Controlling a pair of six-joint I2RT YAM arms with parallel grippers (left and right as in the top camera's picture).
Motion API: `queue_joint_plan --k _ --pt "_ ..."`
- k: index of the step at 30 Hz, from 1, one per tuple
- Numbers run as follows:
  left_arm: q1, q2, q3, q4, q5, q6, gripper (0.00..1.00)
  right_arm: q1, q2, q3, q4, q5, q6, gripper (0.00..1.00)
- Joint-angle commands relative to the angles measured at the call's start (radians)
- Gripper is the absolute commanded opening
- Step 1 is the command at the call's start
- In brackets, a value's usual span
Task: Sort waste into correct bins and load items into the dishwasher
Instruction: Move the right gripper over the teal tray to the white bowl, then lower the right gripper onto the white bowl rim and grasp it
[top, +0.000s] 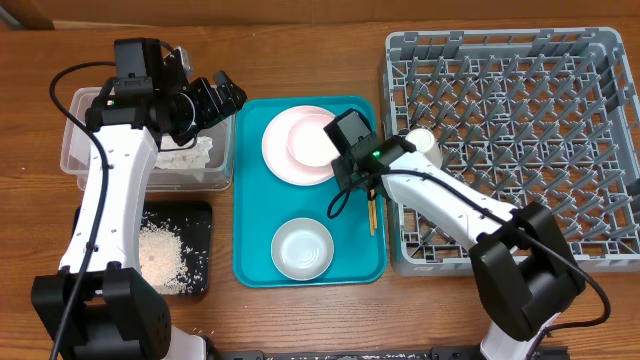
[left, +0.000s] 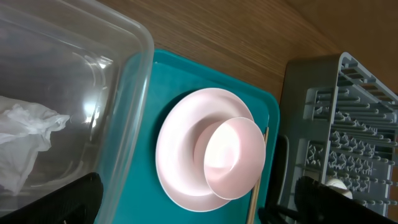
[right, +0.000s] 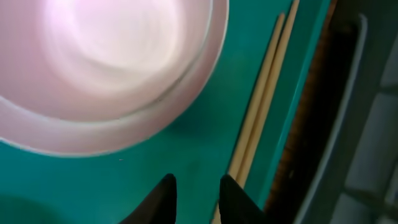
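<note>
The two wooden chopsticks (top: 372, 212) lie side by side and touching on the teal tray (top: 255, 200). Their long axis runs parallel to the tray's right rim and just beside it, one end pointing to the far side of the counter (top: 300, 50) and the other to the near side. They are thin, straight and pale. The right hand (right: 197, 186) hangs low over this end of the tray. Its two dark fingers stand only a little apart, with bare teal between them and nothing held; the chopsticks pass just beside one finger, not between the two. Beside them sits the round pink plate (top: 280, 150), smooth and glossy, with the pink bowl (top: 312, 140) resting on it upright. The pale grey-blue bowl (top: 302, 248) stands alone at the near end of the tray, with free teal surface around it. The grey dish rack (top: 520, 140) has a lattice floor and many pegs, and its left wall is close to the tray. The small white cup (top: 426, 148) rests at this wall. The left hand (top: 215, 97) is spread wide and holds nothing, above the right rim of the clear tub (top: 75, 150), where crumpled white tissue (top: 190, 155) lies. The shallow black tray (top: 195, 215) contains loose rice grains (top: 160, 252).
</note>
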Motion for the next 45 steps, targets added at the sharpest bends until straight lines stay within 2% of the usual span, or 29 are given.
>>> queue_joint_plan --k 1,4,8,12,20,22,24,29,35,45 --pt "-0.002 -0.008 0.026 0.0 -0.007 0.007 1.0 0.014 -0.045 0.089 -0.105 -0.049 0.019 0.25" --pt "-0.002 -0.008 0.026 0.0 -0.007 0.007 1.0 0.025 -0.064 0.132 -0.19 -0.14 0.019 0.25" --pt "-0.002 -0.008 0.026 0.0 -0.007 0.007 1.0 0.04 -0.089 0.15 -0.222 -0.362 0.021 0.25" --pt "-0.002 -0.008 0.026 0.0 -0.007 0.007 1.0 0.076 -0.09 0.144 -0.238 -0.438 0.127 0.25" --pt "-0.002 -0.008 0.026 0.0 -0.007 0.007 1.0 0.244 -0.09 0.087 -0.179 -0.433 0.2 0.3" --pt "-0.002 -0.008 0.026 0.0 -0.007 0.007 1.0 0.291 -0.089 0.082 -0.172 -0.423 0.2 0.34" --pt "-0.002 -0.008 0.026 0.0 -0.007 0.007 1.0 0.344 -0.089 0.082 -0.172 -0.383 0.2 0.38" --pt "-0.002 -0.008 0.026 0.0 -0.007 0.007 1.0 0.449 -0.089 0.082 -0.172 -0.272 0.2 0.39" --pt "-0.002 -0.008 0.026 0.0 -0.007 0.007 1.0 0.498 -0.089 0.064 -0.151 -0.1 0.199 0.42" --pt "-0.002 -0.008 0.026 0.0 -0.007 0.007 1.0 0.499 -0.089 -0.037 -0.072 -0.097 0.199 0.42"
